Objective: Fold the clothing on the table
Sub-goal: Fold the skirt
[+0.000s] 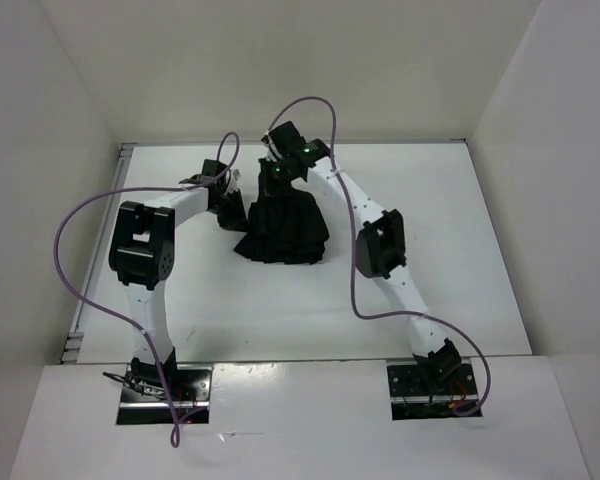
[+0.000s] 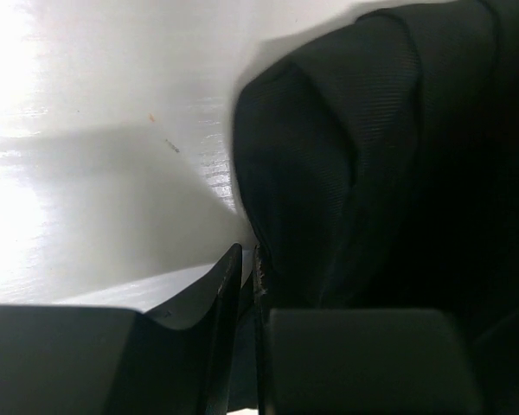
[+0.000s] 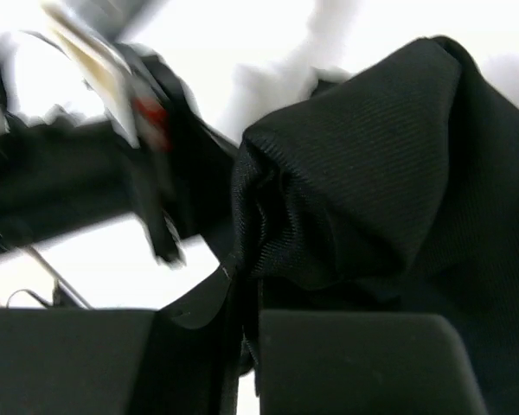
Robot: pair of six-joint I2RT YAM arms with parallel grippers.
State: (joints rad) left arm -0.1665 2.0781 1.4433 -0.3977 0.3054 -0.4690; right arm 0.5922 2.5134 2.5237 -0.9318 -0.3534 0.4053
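- Arm bases (image 1: 165,385): both are bolted at the near edge of the table (image 1: 460,300), a white, glossy top that shows bare from here to mid-depth.
- Black garment: one piece, past the middle of the table toward its far edge and about midway between the left and right edges. It is bunched into a heap, with the broad end spread on the table toward me and the far end narrowing up to a peak. I cannot pick out a waistband.
- My left gripper (image 2: 246,277): low, at the garment's left flank. Its fingers are nearly together with only a slit between them, and cloth lies against that slit. I cannot tell whether any is caught.
- My right gripper (image 3: 246,294): at the far peak, clamped on a fold of the garment.
- Handling, as I judge it: light, limp and soft, and not fragile. The matte ribbed weave should give my pads purchase. The folds will slump and shift rather than hold a crease.
- Hold points, as I judge them: a thin pinch at an outer edge or corner, with my two holds well apart so the cloth spreads flat.
- White walls (image 1: 280,60): upright beyond the far edge.
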